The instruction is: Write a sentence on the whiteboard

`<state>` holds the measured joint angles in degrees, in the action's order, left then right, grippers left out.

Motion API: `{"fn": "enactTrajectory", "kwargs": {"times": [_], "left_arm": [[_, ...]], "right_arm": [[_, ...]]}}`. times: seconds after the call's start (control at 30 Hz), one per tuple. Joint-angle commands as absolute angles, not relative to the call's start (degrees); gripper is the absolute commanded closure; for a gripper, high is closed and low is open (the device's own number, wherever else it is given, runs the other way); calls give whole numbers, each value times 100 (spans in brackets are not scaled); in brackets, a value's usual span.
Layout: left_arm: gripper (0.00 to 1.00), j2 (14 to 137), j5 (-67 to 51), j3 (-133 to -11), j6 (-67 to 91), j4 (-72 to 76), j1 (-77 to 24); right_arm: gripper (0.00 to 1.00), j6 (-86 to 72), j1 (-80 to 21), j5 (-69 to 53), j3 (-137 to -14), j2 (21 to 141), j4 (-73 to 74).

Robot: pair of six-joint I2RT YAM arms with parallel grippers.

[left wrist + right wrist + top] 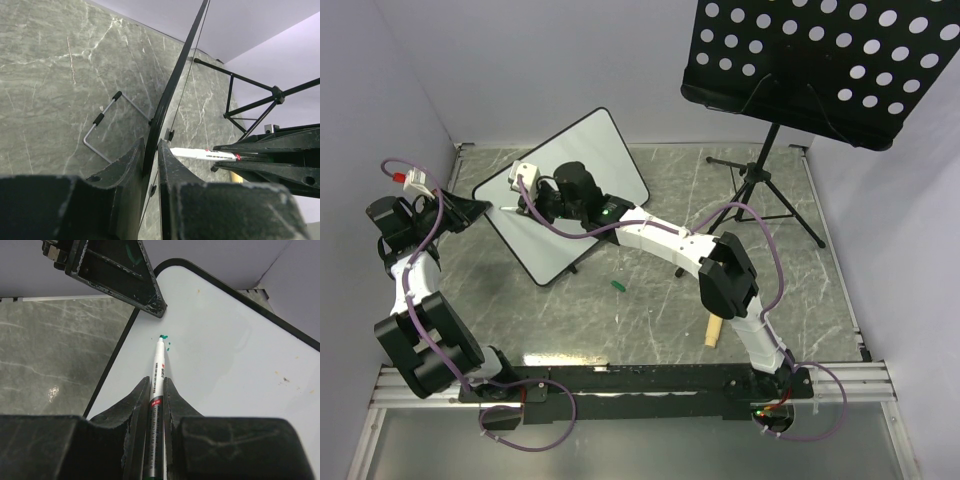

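While left jaws clamp the black-framed whiteboard (225, 355) | right jaws grip marker (157, 375) | tip at small teal marks (164, 336)

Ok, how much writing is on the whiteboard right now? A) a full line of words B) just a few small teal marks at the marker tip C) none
B: the right wrist view shows only small teal marks beside the tip of the marker on the otherwise unwritten whiteboard.
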<state>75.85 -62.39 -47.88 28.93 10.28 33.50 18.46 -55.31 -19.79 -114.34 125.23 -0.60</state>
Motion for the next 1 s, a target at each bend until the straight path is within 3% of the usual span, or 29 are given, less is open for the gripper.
{"fn": "enactTrajectory", "kwargs": {"times": [0.0,0.97], "left_arm": [[82,7603,-6398,-4913,2786,993,3305],[82,7620,-6407,-4948,2751,949,3305]], "right_arm": [[100,1811,-5546,-2100,-11707,12656,-79],[100,2004,-5528,-2074,-11347,12472,114]]}}
